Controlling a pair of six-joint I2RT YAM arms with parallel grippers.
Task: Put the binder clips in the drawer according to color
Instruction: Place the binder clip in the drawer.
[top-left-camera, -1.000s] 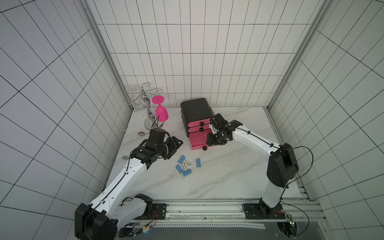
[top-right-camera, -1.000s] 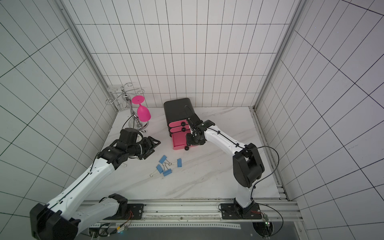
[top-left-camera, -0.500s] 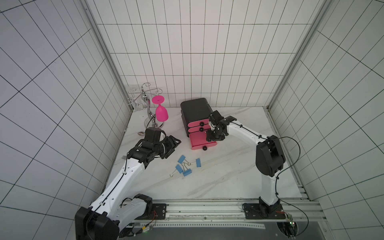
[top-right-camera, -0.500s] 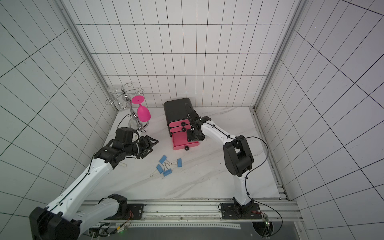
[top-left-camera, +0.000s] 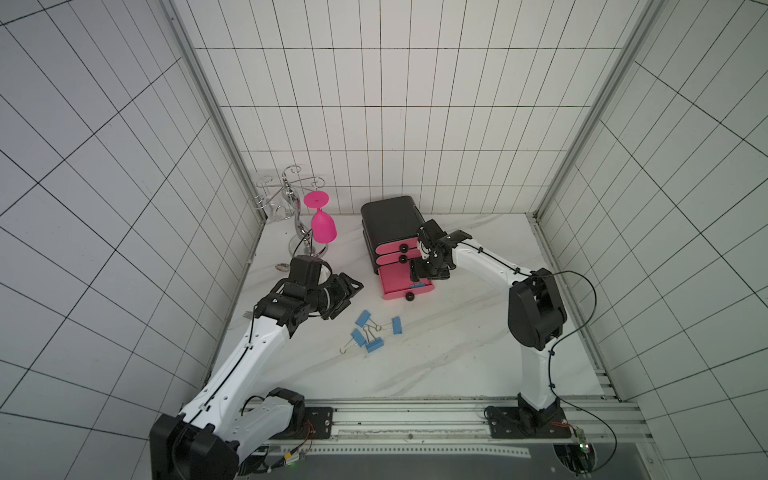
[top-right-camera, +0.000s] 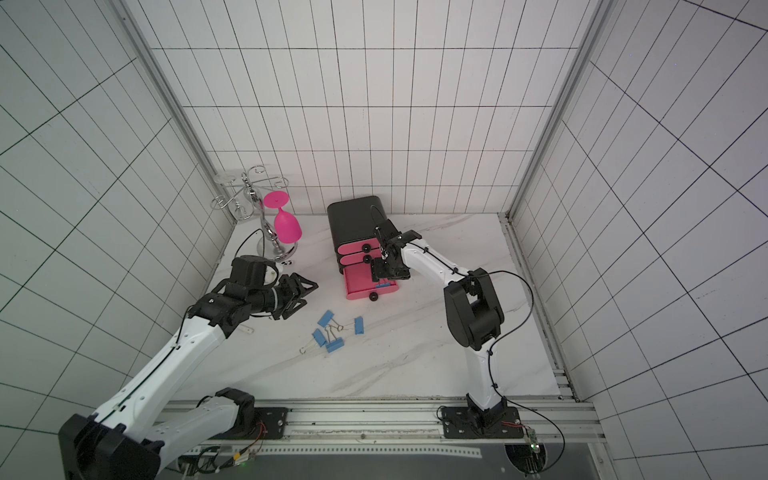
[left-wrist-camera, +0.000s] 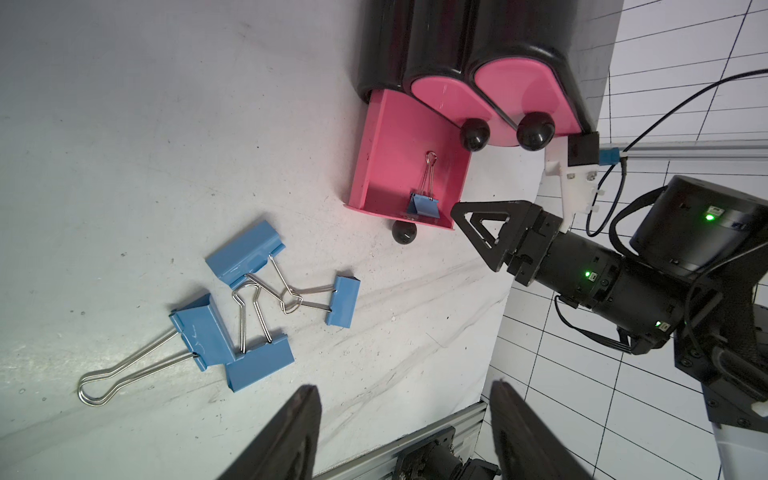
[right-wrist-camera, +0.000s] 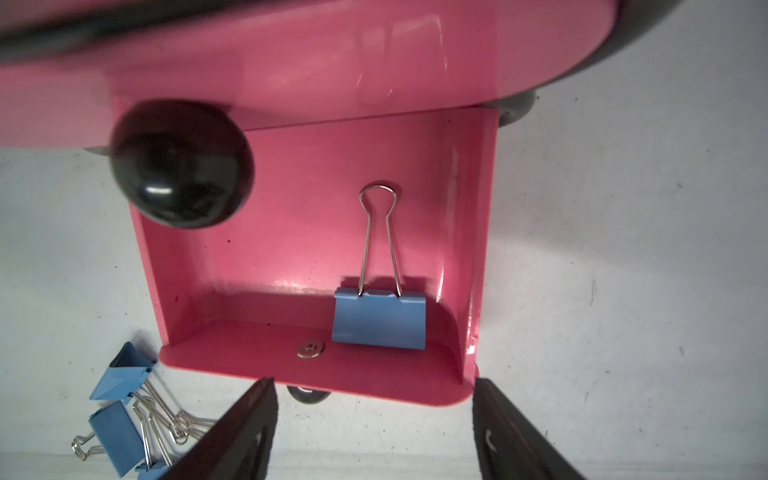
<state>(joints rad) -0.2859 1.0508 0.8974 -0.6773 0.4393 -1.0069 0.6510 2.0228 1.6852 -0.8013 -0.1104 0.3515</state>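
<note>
Clip (right-wrist-camera: 380, 318), blue, wire-looped, lies in glossy pink drawer (right-wrist-camera: 228, 353); left gripper (left-wrist-camera: 405, 390), right gripper (right-wrist-camera: 372, 384) gape empty.

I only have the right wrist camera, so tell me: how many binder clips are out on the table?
Observer: I count four blue binder clips, loosely clustered on the table in front of the open bottom drawer.
Operator: Is the left gripper carrying one?
Observer: No. The left gripper is open and empty, hanging above the table beside that cluster and touching none of them.
Operator: Are the other drawers shut?
Observer: Yes, both upper drawers are pushed in flush.
</note>
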